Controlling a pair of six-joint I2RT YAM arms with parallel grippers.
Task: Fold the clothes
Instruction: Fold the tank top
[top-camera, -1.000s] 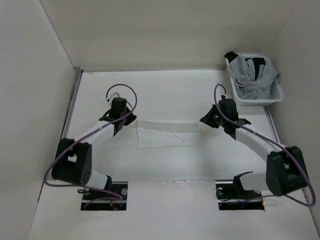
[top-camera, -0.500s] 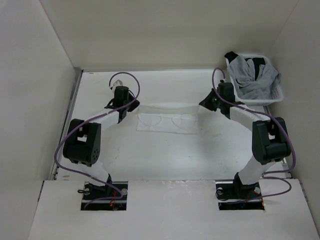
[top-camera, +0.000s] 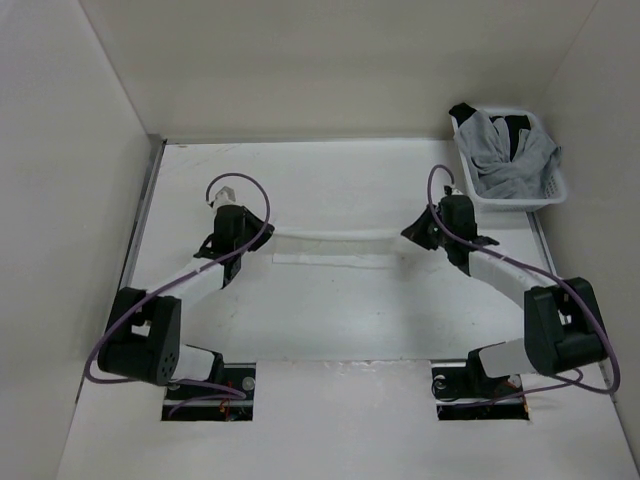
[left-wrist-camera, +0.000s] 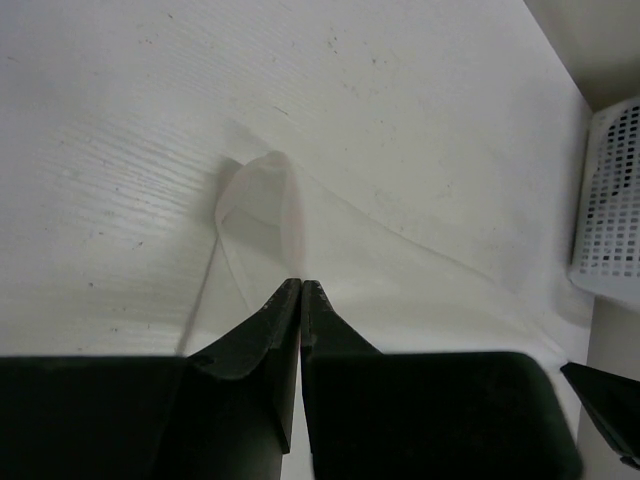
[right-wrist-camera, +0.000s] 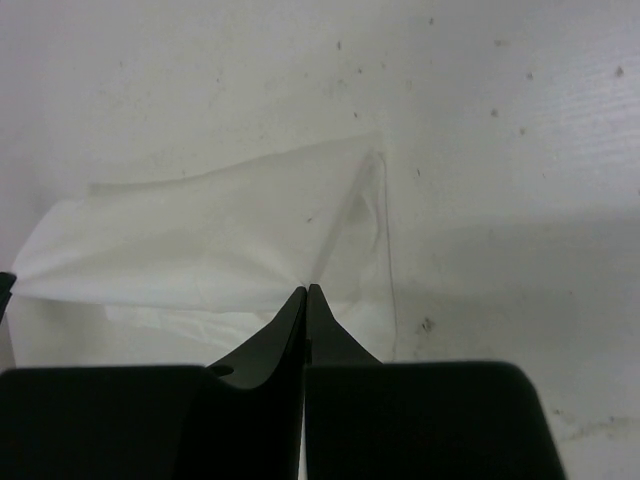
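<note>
**foldwatcher:** Anyone want to call which step the robot is on? Both arms are out over the middle of the desk (top-camera: 330, 330), and the white garment (top-camera: 330, 259) is strung between them.

**yam_fan:** Looks like mid-fold to me. The left hand (left-wrist-camera: 301, 287) is pinched tight on one corner. The wrist view shows the fabric bunching into a little loop just past the fingertips. The right hand (right-wrist-camera: 306, 292) is clamped the same way on the opposite corner, with no gap between its jaws. The held edge runs as a taut line from hand to hand, and a narrow strip of the garment lies flat on the desk just nearer the bases.

**foldwatcher:** So what does the next move need?

**yam_fan:** My guess is that both hands have to travel together and stay level, so the raised edge lands square on the flat part. Then they let go at the same time. If one hand lags, thin fabric like that will probably skew or wrinkle.

**foldwatcher:** And the basket (top-camera: 548, 190) in the far right corner?

**yam_fan:** It holds a grey cloth (top-camera: 500, 155) and is well away from both hands.
</note>
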